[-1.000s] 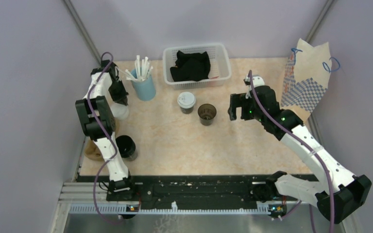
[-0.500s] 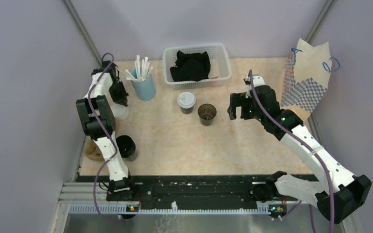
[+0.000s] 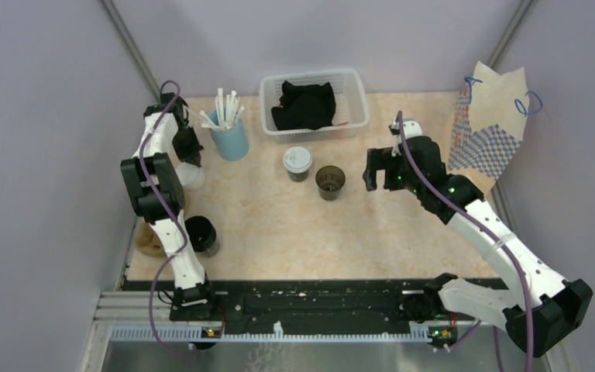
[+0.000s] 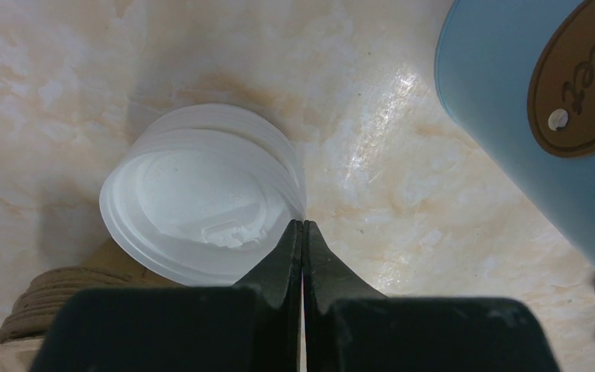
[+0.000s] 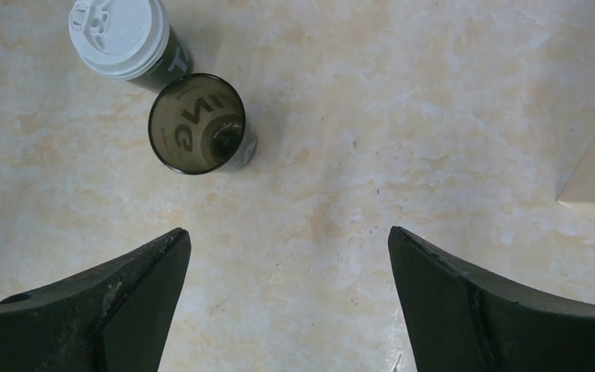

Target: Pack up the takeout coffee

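Takeout coffee cup point(image 3: 297, 163), dark-walled and capped with a white lid, is standing upright near the middle of the overhead frame, just below a white basket point(image 3: 360, 108) that is holding a black cloth point(image 3: 304, 106). A second dark cup point(image 3: 330, 182), lidless and open, is sitting close beside it at its lower right. The right gripper point(image 3: 378, 172) is hovering to the right of the pair, its fingers spread wide with nothing between them. Its wrist view is showing both cups in the upper left corner and bare tabletop point(image 5: 434, 116) beneath the jaws. At the left edge of the overhead frame, the left gripper point(image 4: 303, 226) is pointing down with its fingers pressed together, the tips meeting right at the rim of a stack of white lids point(image 4: 194, 201); whether they are nipping that rim cannot be told. A blue cup point(image 3: 231, 142) bristling with white straws point(image 3: 225, 105) is standing just right of that arm. A brown pulp carrier point(image 3: 147, 242) is peeking out behind the left arm at lower left, beside an all-black cup point(image 3: 201, 235). A paper bag point(image 3: 492, 124) is standing at the far right.
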Tool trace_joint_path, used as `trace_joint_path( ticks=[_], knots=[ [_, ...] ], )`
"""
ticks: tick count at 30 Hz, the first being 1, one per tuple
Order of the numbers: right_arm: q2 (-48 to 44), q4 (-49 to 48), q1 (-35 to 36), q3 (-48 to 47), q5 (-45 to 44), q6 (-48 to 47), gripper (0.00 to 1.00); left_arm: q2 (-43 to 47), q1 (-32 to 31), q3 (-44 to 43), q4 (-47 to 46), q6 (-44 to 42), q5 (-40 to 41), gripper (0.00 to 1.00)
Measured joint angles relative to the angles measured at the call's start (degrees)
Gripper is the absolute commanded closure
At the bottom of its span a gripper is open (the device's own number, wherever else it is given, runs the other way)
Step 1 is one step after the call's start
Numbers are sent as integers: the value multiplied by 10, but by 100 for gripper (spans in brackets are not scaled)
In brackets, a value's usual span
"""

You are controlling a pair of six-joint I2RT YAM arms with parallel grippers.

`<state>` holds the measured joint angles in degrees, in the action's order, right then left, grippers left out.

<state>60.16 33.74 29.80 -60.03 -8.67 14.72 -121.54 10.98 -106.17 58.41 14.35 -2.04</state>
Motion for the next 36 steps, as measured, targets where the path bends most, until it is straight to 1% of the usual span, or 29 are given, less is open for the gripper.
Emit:
trace_joint_path(
  ticks=[11, 16, 22, 28, 36],
  knots=[
    [0, -7, 0, 0, 1, 0, 1, 8, 0, 1, 24, 16, 7, 100],
    [0, -9, 1, 0, 0, -1, 1, 45, 3, 48, -7, 16, -1, 100],
    [0, -7, 2, 0, 0, -3, 1, 70, 23, 112, -54, 9, -59, 100],
    [0, -7, 7, 0, -2, -10, 1, 73, 46, 125, -81, -6, -114, 100],
    [0, -7, 19, 0, -5, -17, 1, 88, 67, 135, -94, -24, -167, 100]
  ],
)
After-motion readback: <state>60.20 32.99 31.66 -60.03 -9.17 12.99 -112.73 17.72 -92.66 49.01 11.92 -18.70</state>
